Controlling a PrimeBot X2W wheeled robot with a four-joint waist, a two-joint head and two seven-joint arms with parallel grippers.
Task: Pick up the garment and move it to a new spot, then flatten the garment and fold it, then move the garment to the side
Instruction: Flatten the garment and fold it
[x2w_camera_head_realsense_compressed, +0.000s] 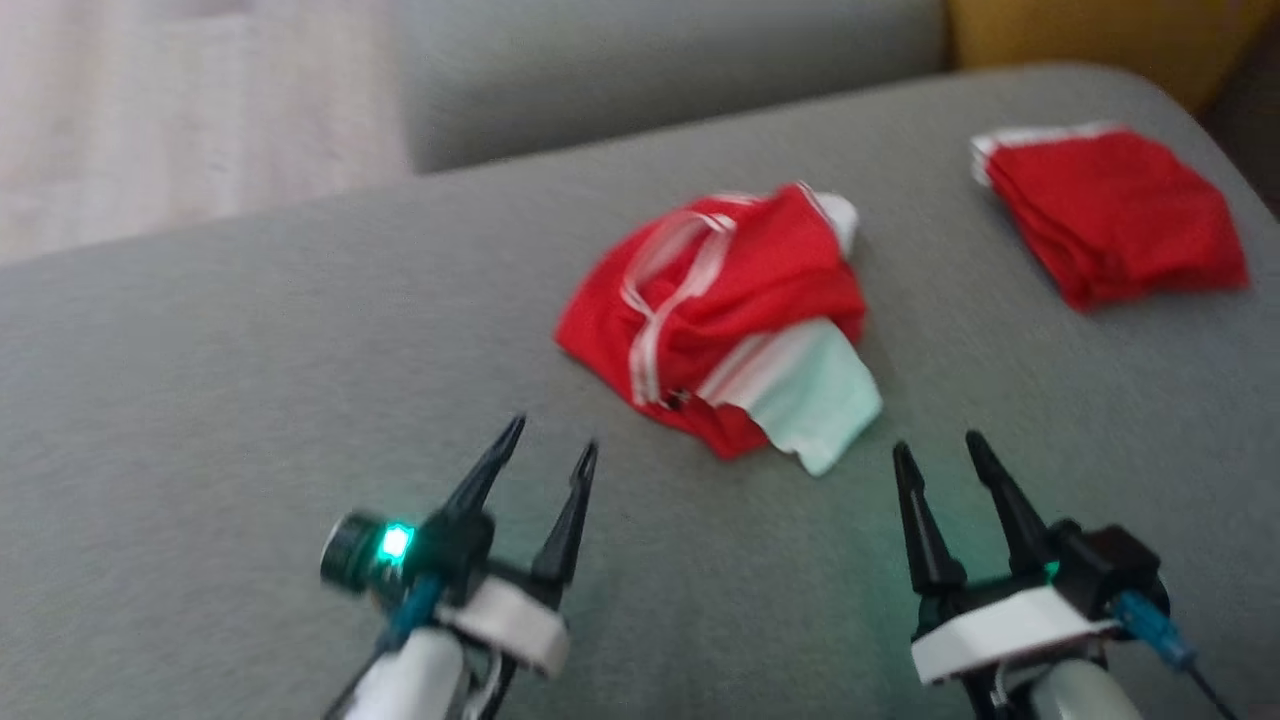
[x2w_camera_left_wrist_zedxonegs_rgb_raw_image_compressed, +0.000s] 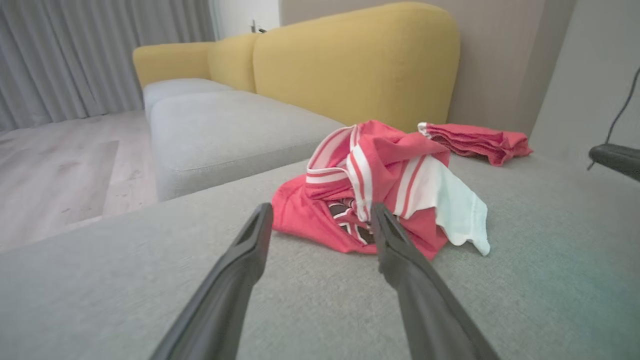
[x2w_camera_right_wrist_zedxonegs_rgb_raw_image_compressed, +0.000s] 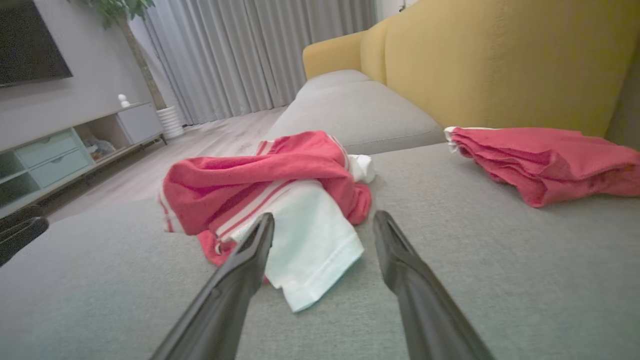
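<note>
My left claw and right claw are both spread wide with nothing in either, down near the grey sofa seat. The crumpled red-and-white jersey sits just ahead of the tips, between the two claws and nearer the right one, touching neither far as I can see. A folded red garment lies further out past the right claw, well apart from the heap.
</note>
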